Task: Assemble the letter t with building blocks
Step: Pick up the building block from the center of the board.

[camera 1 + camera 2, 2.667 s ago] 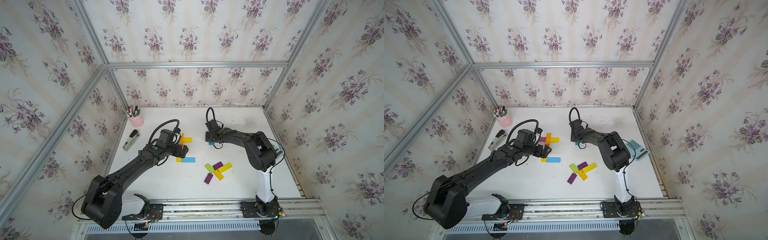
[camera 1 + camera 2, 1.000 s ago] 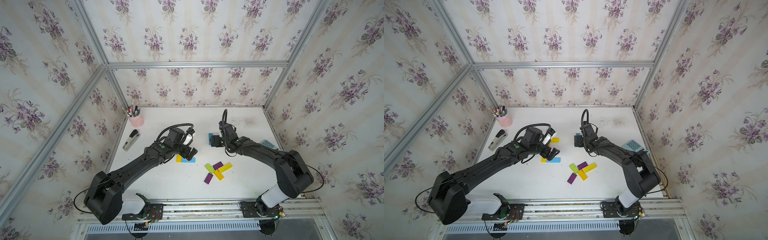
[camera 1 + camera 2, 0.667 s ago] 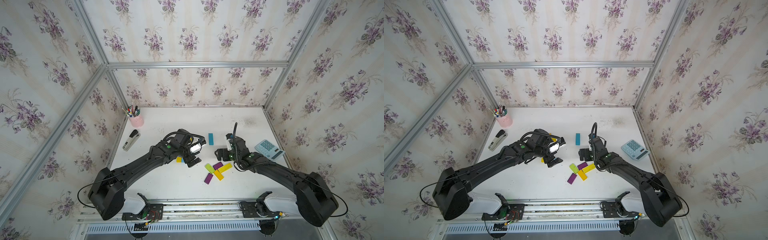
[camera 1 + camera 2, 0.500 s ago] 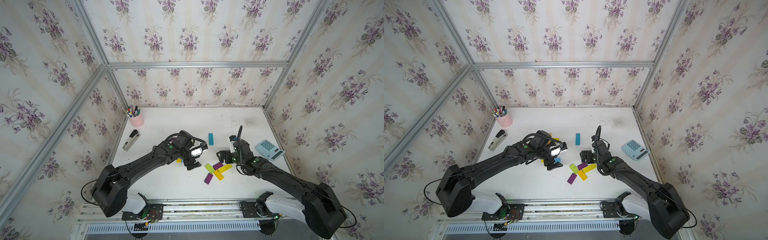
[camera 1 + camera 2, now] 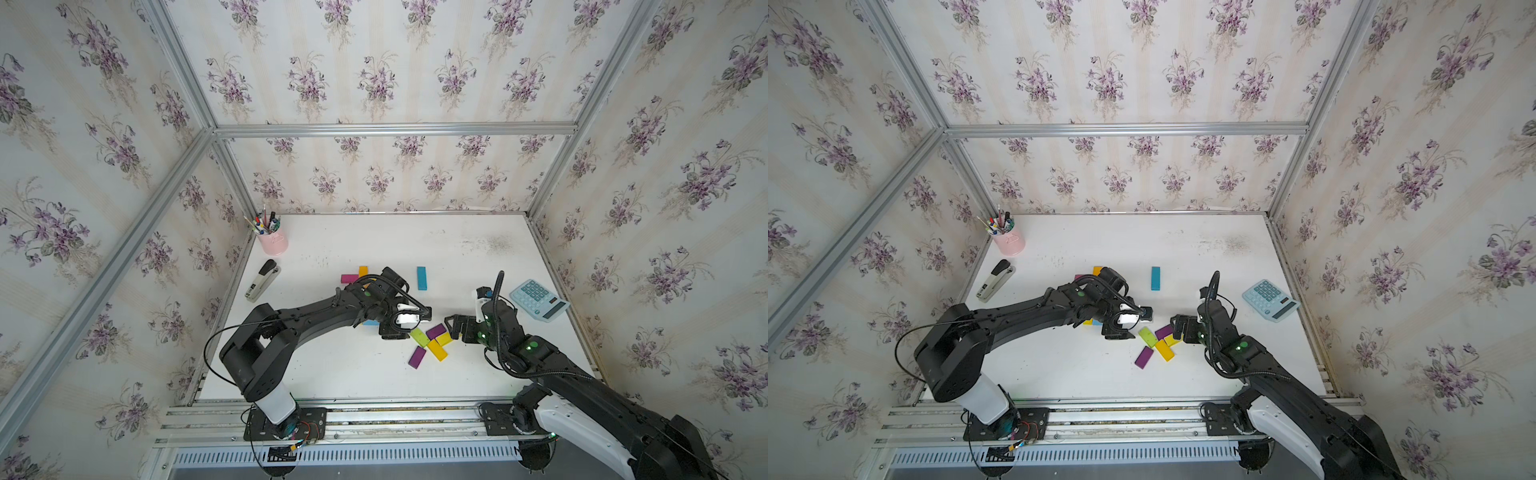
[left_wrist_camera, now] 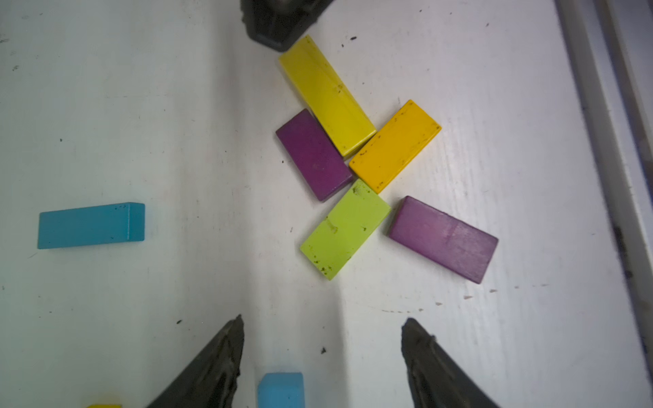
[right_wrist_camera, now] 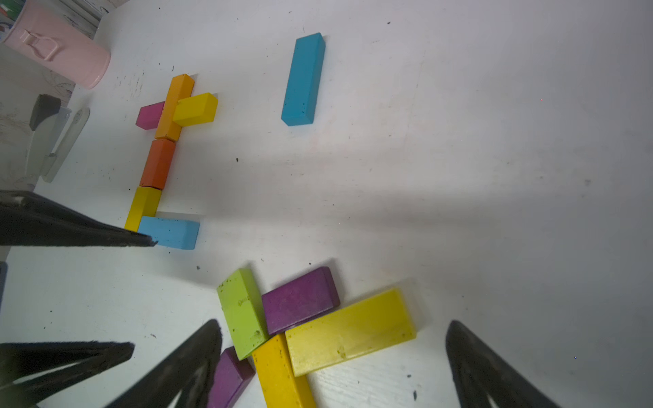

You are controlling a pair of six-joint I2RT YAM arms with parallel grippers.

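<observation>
Building blocks [image 5: 437,350]: five-piece lime, purple, yellow cluster at centre, part-built t [image 7: 159,162] left of it, teal block [image 5: 422,277] farther | left claw [image 6: 323,319], right claw [image 7: 332,323]: spread, gripping nothing | white scuffed table [image 5: 374,249], floral-papered walls [image 5: 374,83]

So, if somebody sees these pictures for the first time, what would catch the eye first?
Most likely the bright cluster of loose blocks in the middle of the white table, with the left gripper and the right gripper open on either side of it. Next comes the half-built letter of blocks beside the left arm, and a lone teal block farther back.
</observation>
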